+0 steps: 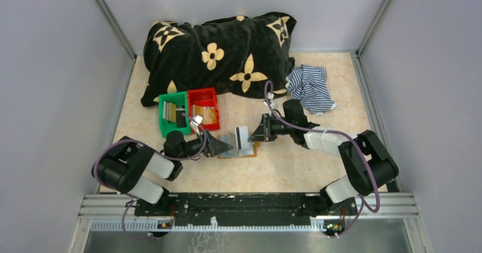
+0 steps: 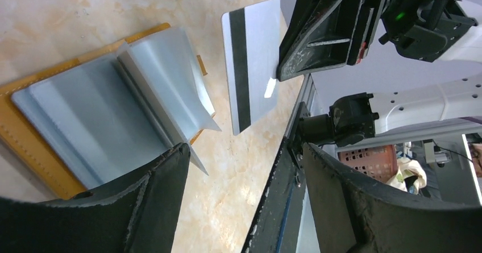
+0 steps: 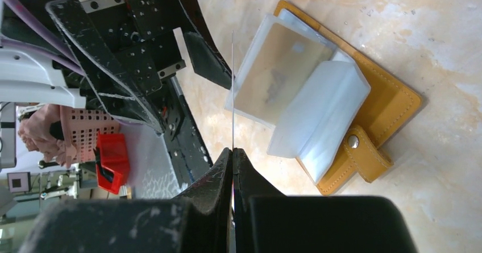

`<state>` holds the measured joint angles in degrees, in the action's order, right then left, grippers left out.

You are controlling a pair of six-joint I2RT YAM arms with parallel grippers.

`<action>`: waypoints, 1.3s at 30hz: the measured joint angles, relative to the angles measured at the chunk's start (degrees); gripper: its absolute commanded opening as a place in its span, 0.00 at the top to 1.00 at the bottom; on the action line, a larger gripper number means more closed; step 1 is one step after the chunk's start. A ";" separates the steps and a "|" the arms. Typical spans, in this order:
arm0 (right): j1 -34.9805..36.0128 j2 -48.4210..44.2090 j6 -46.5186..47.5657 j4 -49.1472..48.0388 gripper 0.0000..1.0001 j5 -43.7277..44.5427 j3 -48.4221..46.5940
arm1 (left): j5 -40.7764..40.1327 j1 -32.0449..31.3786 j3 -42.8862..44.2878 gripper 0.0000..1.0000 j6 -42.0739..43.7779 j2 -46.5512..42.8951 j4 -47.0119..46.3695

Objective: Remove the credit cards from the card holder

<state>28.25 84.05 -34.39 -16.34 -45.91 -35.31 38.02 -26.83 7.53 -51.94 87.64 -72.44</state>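
The card holder lies open on the table between my grippers, tan with grey-blue pocket panels fanned up. My right gripper is shut on a whitish credit card with a black stripe, held upright on edge above the holder and clear of it. The card shows edge-on in the right wrist view. A yellowish card sits in a clear pocket. The holder's tab with a snap points toward the right arm. My left gripper is open, one finger over the holder's near edge.
A green bin and a red bin, each with cards inside, stand just behind the left gripper. A black flowered blanket fills the back. A striped blue-white cloth lies back right. Grey walls close both sides.
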 measured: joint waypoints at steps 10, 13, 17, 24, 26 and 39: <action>0.00 0.00 -2.01 -3.17 1.00 -1.81 0.04 | -5.75 1.62 -0.09 0.17 7.63 -23.87 21.94; 0.00 0.00 -2.73 -4.35 1.00 -2.38 0.04 | -8.66 1.62 2.05 0.16 11.21 -29.92 29.49; 0.07 0.00 -4.35 -6.01 1.00 -3.48 0.04 | -8.66 1.77 2.64 0.17 12.87 -28.15 31.58; 2.89 0.09 -6.82 -9.07 1.00 -3.93 -0.07 | -5.07 1.75 2.62 0.18 11.65 -19.26 26.23; 4.09 0.61 -7.72 -10.47 1.00 -4.00 -0.09 | -4.28 1.77 2.62 0.19 11.13 -18.95 24.41; 7.52 6.73 -11.56 -16.44 1.00 -4.79 -3.50 | -2.29 1.75 2.51 0.41 8.66 -22.27 19.74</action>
<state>35.77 90.78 -45.95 -32.77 -50.70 -38.81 35.73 -25.08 10.04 -43.29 65.36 -52.71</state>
